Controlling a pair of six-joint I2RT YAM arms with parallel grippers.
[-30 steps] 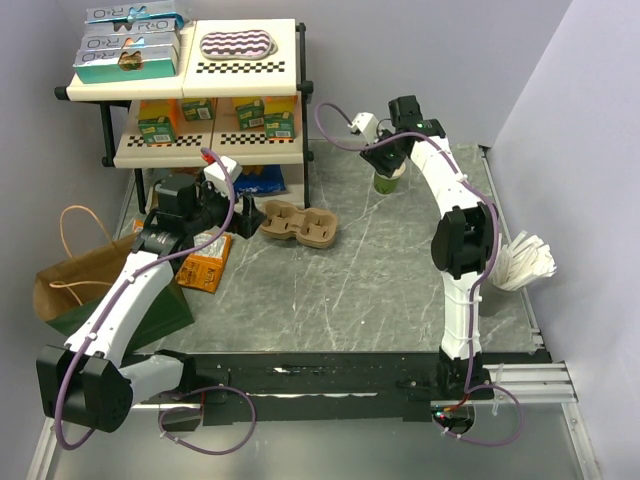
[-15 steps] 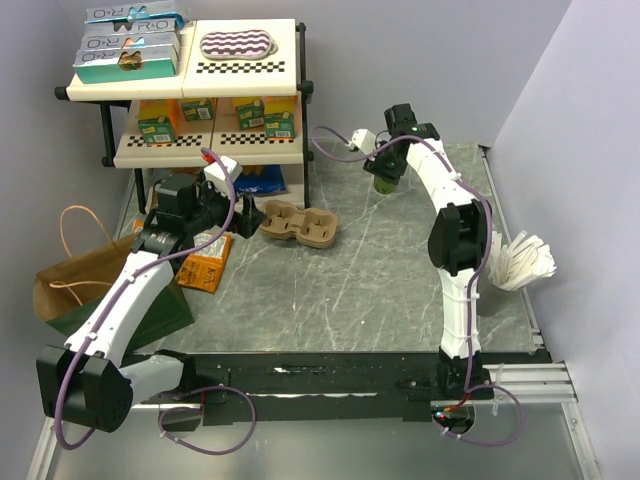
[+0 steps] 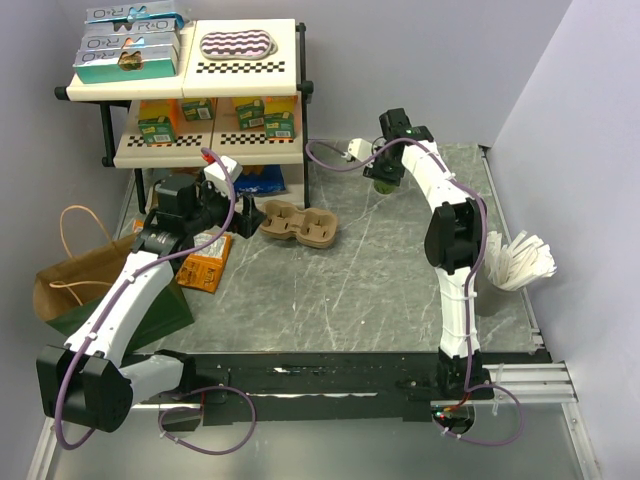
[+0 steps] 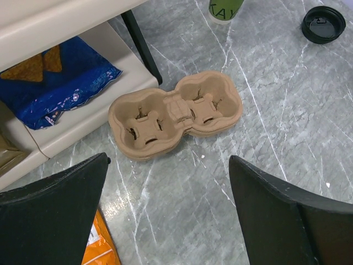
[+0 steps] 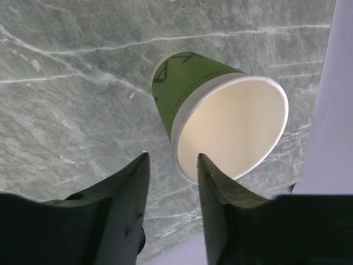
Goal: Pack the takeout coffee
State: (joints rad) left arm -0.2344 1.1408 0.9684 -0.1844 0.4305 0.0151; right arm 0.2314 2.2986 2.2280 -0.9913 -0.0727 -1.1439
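The small green paper cup (image 5: 220,118), open-topped with a pale cream lining, sits at the far right of the grey marble table (image 5: 66,99), close to the lavender wall (image 5: 342,83). My right gripper (image 5: 172,157) hangs over its near rim. The fingers (image 5: 118,215) stand narrowly apart, one outside the wall and one over the mouth. Table shows on one side of the rim and lining on the other, so I judge nothing is clamped.

The round black plastic lid (image 4: 323,24) lies near the cup, apart from it. The brown moulded-pulp carrier (image 4: 175,113) lies well apart to the left, and my left gripper (image 4: 176,210) waits wide and empty above it. The brown paper bag (image 3: 70,285) stands further left.

What worries me is the pinch. An unlidded paper cup is light, so if one finger touches first it may skid toward the wall or tip. If I squeeze too hard on a single wall, the rim may buckle and the lid might not seat afterwards.

Only one edge of the cup's base shows from my right wrist, so I cannot tell whether it stands flat. From above, my wrist covers most of it, and my left wrist view cuts off its top.
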